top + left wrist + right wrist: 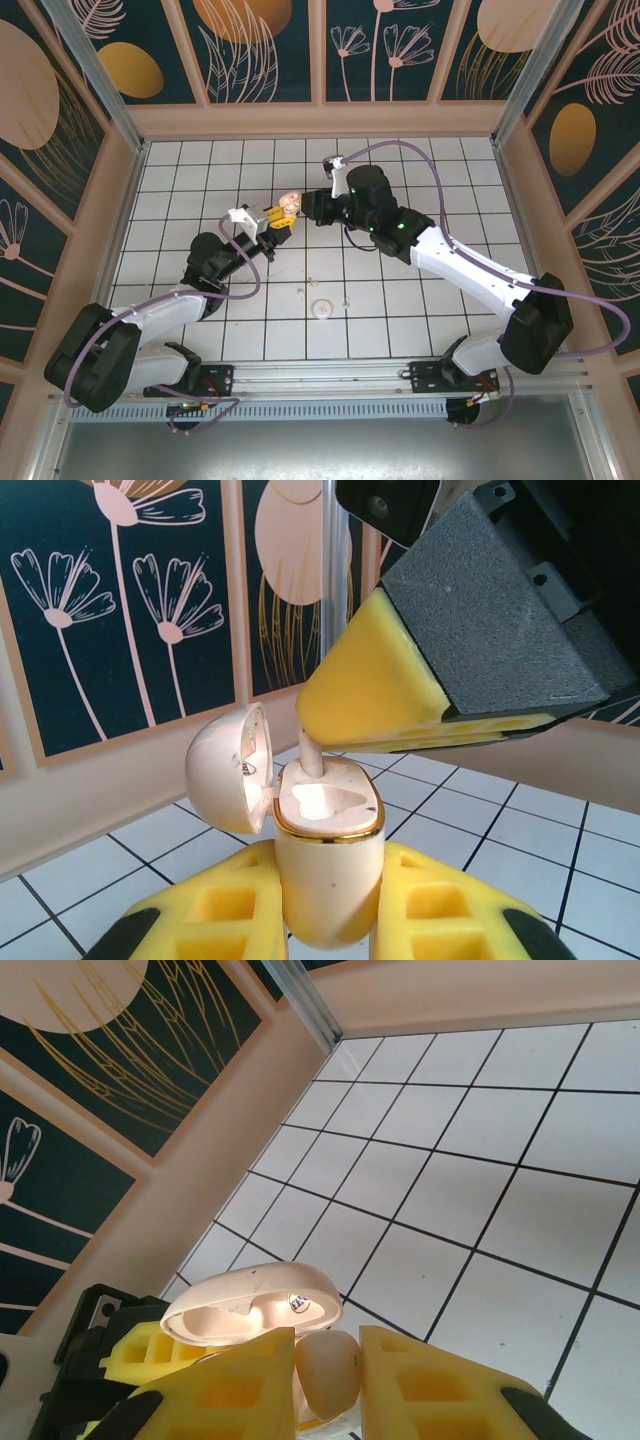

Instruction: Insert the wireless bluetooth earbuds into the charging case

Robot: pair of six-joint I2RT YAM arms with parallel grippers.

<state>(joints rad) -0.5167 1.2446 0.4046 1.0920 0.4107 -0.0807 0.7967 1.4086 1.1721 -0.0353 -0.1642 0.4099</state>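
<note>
My left gripper (329,905) is shut on the pale cream charging case (322,830) and holds it upright above the table, lid (225,770) swung open to the left. My right gripper (328,1355) is shut on one wireless bluetooth earbud (327,1378). The earbud's stem (310,755) dips into the left socket of the case, and the right socket looks empty. From above, both grippers (272,222) (304,206) meet at the case (290,202) in the middle of the table. The open lid (250,1302) lies just behind my right fingers.
A flat round pale disc (321,309) lies on the white grid table (430,300) nearer the arm bases. A tiny pale speck (301,293) sits beside it, too small to identify. Patterned walls (270,50) enclose the table on three sides.
</note>
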